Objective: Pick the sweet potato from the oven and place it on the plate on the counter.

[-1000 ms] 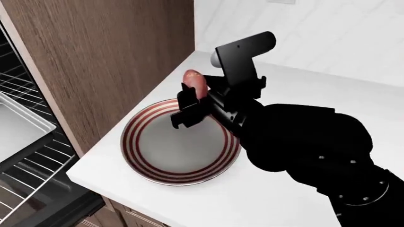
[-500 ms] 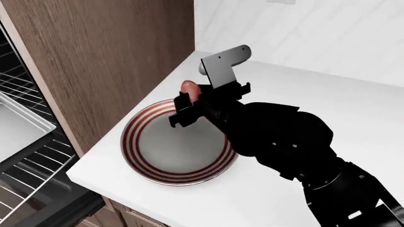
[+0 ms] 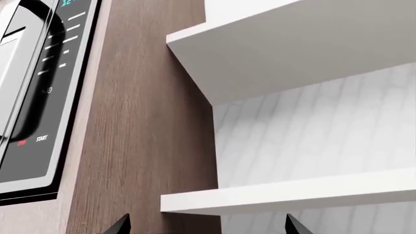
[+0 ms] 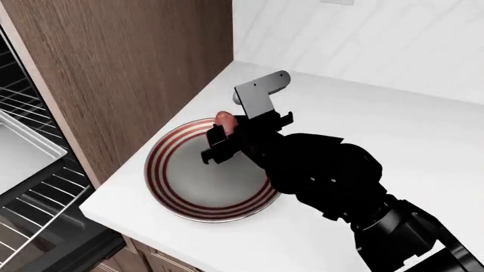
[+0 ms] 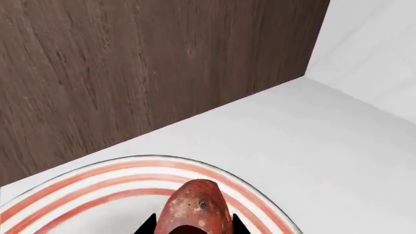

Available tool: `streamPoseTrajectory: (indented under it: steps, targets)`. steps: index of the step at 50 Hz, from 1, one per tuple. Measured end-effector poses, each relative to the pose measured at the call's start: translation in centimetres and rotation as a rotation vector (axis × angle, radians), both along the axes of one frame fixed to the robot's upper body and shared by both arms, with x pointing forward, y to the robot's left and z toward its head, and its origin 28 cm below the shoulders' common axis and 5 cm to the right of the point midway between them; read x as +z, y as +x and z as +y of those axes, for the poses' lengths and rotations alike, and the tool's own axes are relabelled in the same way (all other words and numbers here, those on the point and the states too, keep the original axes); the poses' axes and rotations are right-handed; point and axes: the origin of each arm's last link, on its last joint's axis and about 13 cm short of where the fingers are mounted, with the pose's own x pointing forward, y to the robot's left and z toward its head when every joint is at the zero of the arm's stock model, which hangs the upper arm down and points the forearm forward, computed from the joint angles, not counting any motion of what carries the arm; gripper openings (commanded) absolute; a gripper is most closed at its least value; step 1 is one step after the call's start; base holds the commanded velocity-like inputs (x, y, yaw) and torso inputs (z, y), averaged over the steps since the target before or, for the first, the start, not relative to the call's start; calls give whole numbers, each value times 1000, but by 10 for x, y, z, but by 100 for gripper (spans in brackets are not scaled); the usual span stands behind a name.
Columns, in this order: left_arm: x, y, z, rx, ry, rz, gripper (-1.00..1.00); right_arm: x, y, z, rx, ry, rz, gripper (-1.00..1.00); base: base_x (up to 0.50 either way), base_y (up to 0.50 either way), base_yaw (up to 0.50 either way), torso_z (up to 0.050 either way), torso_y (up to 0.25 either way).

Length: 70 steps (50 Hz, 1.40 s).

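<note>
My right gripper (image 4: 221,137) is shut on the reddish-pink sweet potato (image 4: 224,119) and holds it just over the far rim of the plate (image 4: 175,192), which has red and white rings and lies on the white counter (image 4: 423,147). In the right wrist view the sweet potato (image 5: 196,205) sits between the two fingertips above the plate's rim (image 5: 78,178). The oven (image 4: 22,170) stands open at the left with its wire rack and grey tray (image 4: 19,148). My left gripper (image 3: 204,228) shows only its two fingertips, wide apart and empty, facing a wooden panel and white shelves.
A tall brown wooden cabinet side (image 4: 136,62) rises right behind the plate. A white tiled wall (image 4: 378,39) bounds the counter at the back. The counter's front edge (image 4: 136,229) runs just below the plate. An appliance control panel (image 3: 46,97) shows in the left wrist view.
My right gripper has come down and slightly left with the sweet potato, now lower over the plate's far rim. The arm has drawn nearer the counter.
</note>
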Motion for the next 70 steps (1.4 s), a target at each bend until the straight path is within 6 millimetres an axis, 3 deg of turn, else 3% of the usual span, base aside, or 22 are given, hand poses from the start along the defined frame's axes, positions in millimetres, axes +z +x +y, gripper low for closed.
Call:
streamPoseTrajectory:
  steps: [21, 70]
  targets:
    - [-2, 2, 0, -1, -2, 4, 100, -19, 0, 1, -3, -22, 45, -100, 0, 0, 0, 0, 0]
    - [-4, 3, -1, -5, -2, 7, 100, -18, -18, 3, 48, -17, 37, -100, 0, 0, 0, 0, 0]
